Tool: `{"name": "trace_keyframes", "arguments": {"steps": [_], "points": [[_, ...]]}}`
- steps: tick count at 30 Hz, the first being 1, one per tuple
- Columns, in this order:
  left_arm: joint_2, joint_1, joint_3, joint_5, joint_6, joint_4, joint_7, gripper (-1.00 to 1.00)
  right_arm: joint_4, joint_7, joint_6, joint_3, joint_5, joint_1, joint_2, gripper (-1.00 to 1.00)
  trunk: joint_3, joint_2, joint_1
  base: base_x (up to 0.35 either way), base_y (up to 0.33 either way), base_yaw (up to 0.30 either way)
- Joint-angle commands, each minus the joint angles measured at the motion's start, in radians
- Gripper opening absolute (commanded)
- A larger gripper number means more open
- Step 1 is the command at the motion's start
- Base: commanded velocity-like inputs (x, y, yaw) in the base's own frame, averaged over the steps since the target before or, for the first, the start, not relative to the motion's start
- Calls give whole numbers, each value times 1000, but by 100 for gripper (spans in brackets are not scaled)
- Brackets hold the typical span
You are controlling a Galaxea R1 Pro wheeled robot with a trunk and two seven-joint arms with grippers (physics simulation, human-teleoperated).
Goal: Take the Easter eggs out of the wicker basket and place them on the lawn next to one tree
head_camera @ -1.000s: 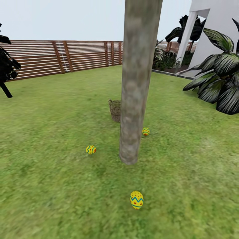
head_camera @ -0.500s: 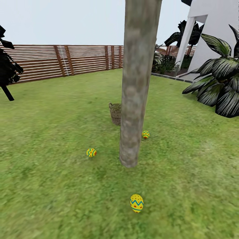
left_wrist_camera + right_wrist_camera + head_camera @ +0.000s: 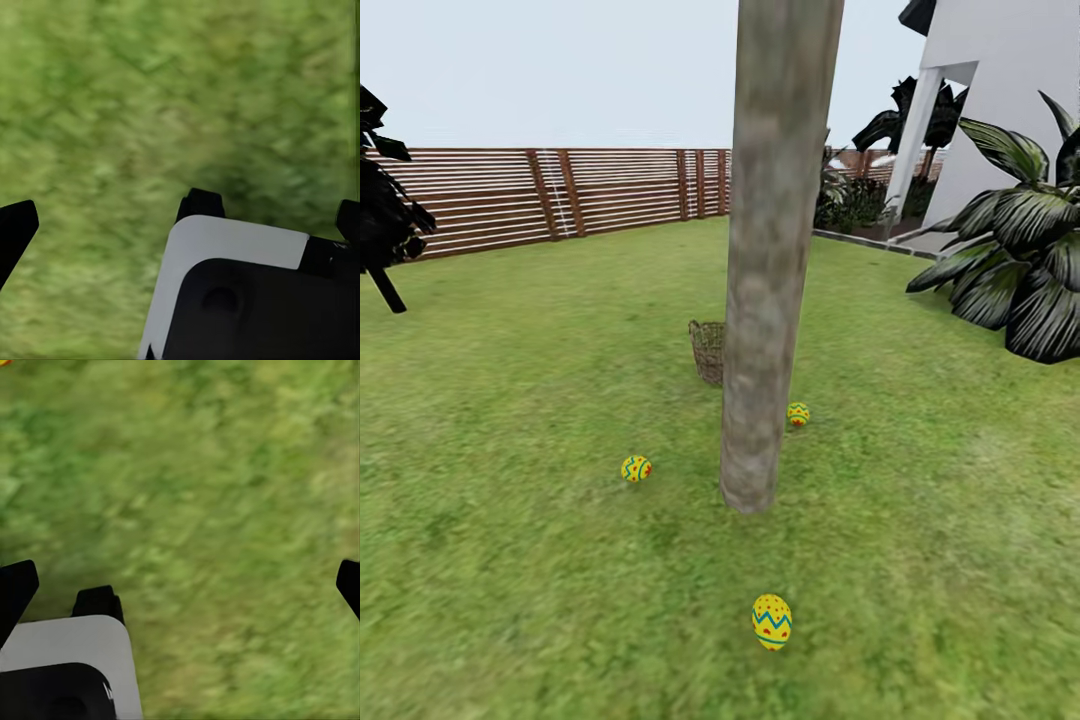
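Observation:
Three Easter eggs lie on the lawn (image 3: 510, 400) around the tree (image 3: 770, 250): one egg (image 3: 636, 468) left of the trunk, a second egg (image 3: 798, 414) just right of it, and a third egg (image 3: 772, 621) nearest me. The wicker basket (image 3: 707, 352) stands on the grass behind the trunk, which hides part of it. In the left wrist view, my left gripper (image 3: 187, 217) is open over grass with nothing between its fingers. My right gripper (image 3: 184, 581) is open too, hanging over bare grass.
A brown slatted fence (image 3: 560, 195) closes off the garden at the back. A dark-leaved palm (image 3: 1020, 270) and a white house (image 3: 1010, 90) stand on the right, and a dark shrub (image 3: 385, 220) at the left edge. Part of my white and black base (image 3: 240, 300) shows below the left gripper.
The whole picture has slid down slightly, so the camera has moved. The eggs, basket and tree keep their places relative to one another.

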Motion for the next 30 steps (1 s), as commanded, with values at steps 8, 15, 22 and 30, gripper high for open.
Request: {"name": "trace_keyframes", "arguments": {"steps": [8,15,22,30], "points": [[-2,-2,-9,10,-7,3,-7,100,2,-1,-3,9,-6,-1,2,100,37,56,-31,0,0,0],[-4,-2,-10,9,-7,3,-7,100,2,-2,-3,9,-1,-1,11,100,70,105,-58,0,0,0],[-7,-2,-10,7,-7,4,-7,100,3,-2,-3,10,1,-1,13,100,104,154,-84,0,0,0],[-6,-2,-14,-1,-6,6,-7,100,4,-2,-3,9,-1,-1,14,100,142,210,-115,0,0,0]]}}
